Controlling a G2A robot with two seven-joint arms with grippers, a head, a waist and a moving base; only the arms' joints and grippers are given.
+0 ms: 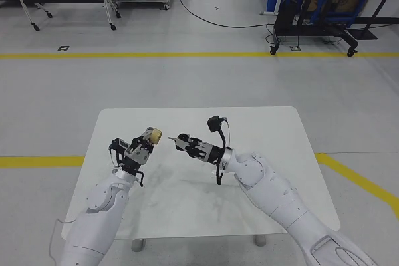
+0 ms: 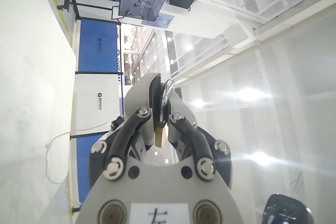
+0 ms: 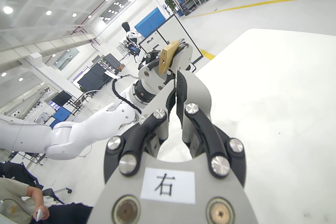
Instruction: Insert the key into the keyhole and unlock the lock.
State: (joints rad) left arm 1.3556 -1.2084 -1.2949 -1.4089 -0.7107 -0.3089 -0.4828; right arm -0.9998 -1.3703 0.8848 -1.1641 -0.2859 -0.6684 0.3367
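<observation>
Above the table point(image 1: 272, 133), the left gripper point(image 1: 146, 141) has its fingers clamped on the brass lock point(image 1: 155, 136), while the right gripper point(image 3: 176, 86), fingers pressed together, holds the key point(image 1: 172, 138) just beside it, not touching.

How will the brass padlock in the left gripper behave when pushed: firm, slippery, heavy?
The brass-coloured block padlock looks solid: likely rigid and heavy for its size. The left gripper pinches its metal shackle, so a push may twist it.
</observation>
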